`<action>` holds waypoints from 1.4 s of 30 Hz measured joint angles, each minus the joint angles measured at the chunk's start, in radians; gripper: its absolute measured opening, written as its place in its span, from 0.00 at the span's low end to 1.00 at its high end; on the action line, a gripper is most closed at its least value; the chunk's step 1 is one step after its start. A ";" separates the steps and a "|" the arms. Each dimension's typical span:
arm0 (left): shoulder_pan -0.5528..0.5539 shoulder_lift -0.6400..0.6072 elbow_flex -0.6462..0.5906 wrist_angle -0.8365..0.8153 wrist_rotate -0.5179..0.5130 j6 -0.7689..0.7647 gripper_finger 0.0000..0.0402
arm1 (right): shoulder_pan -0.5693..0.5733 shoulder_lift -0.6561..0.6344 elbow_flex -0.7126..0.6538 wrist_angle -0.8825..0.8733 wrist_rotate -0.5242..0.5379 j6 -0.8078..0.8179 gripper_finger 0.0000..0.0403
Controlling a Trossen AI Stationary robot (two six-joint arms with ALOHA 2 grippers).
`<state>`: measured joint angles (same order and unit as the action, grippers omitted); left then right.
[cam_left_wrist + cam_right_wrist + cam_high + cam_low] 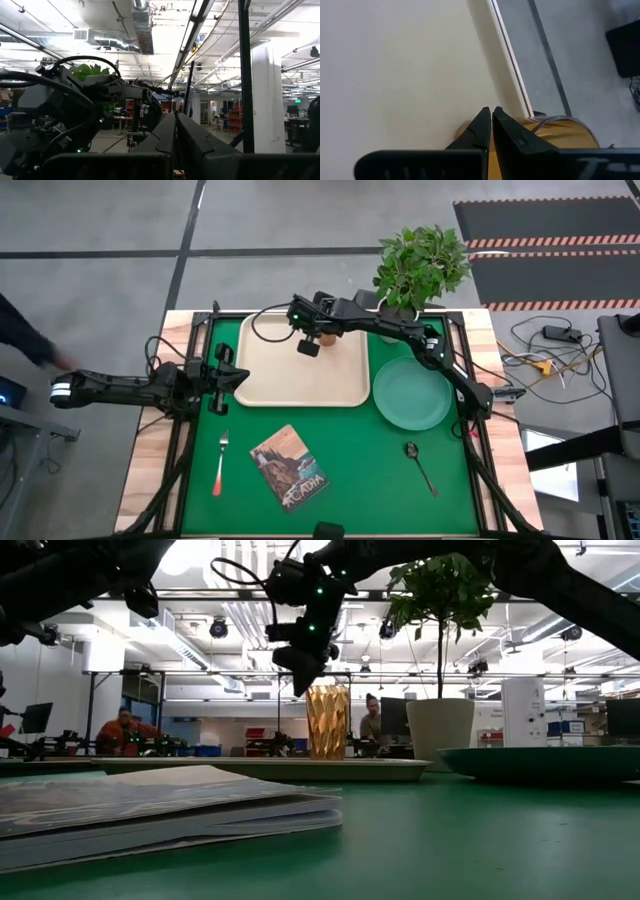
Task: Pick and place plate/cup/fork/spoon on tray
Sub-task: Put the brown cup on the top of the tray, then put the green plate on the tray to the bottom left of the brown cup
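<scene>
The amber ribbed cup (327, 337) stands upright on its base on the cream tray (270, 380), near the tray's far edge; it also shows in the low view (327, 721). My right gripper (308, 346) is shut and empty, just above the cup's rim and a little to its side (303, 680); its wrist view shows the shut fingers (490, 125) over the tray with the cup (560, 135) beside them. The teal plate (411, 393), the orange-handled fork (221, 462) and the dark spoon (420, 465) lie on the green mat. My left gripper (228, 377) is shut at the tray's left edge.
A book (288, 467) lies on the mat near the front, between the fork and the spoon. A potted plant (420, 265) stands at the far edge, right of the tray. People sit in the room beyond the table (125, 730).
</scene>
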<state>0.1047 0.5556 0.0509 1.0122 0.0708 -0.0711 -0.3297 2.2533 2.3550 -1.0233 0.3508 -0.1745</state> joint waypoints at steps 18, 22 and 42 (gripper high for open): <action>0.000 0.001 -0.009 -0.010 0.000 -0.002 0.00 | 0.246 -0.184 -0.006 -0.183 -0.193 0.101 0.02; -0.001 0.007 -0.010 -0.008 0.000 -0.078 0.00 | 0.327 -0.211 -0.033 -0.211 -0.200 0.157 0.02; 0.000 0.010 -0.010 -0.006 0.002 -0.106 0.00 | 0.524 -0.629 -0.818 0.209 -0.128 0.410 0.02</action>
<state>0.1047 0.5657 0.0406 1.0065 0.0727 -0.1776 0.1941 1.6244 1.5370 -0.8147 0.2228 0.2359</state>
